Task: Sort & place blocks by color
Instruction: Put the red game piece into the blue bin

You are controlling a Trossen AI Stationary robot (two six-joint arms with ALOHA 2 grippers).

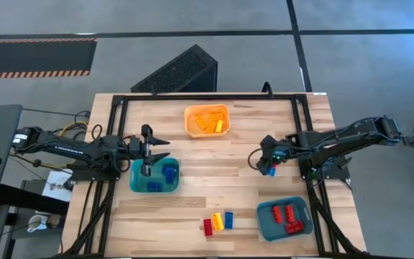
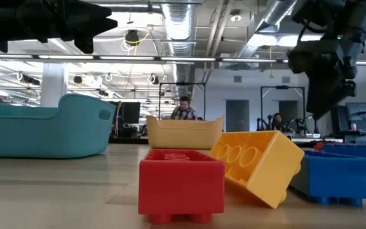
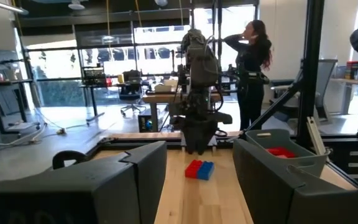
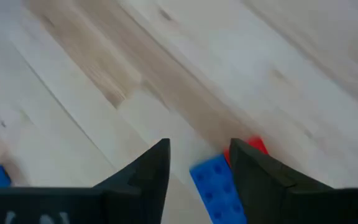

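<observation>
My right gripper (image 1: 266, 164) (image 4: 197, 148) is open and points down just above a blue block (image 4: 213, 186) that lies flat on the table beside a red block (image 4: 258, 145). The blue block shows between its fingers, untouched; the left wrist view shows the pair (image 3: 199, 169) below the fingertips. My left gripper (image 1: 151, 150) (image 3: 197, 193) is open, holds nothing and hovers over the far rim of a teal bin (image 1: 136, 180) with blue blocks (image 1: 169, 173). A red block (image 2: 181, 184), a tilted yellow block (image 2: 259, 164) and a blue block (image 2: 338, 178) sit near the table's near edge.
An orange bin (image 1: 190, 119) at the far side holds yellow blocks (image 1: 210, 124). A second teal bin (image 1: 263, 224) near the right front holds red blocks (image 1: 287, 216). A black frame (image 1: 113, 144) borders the table. People stand in the room beyond.
</observation>
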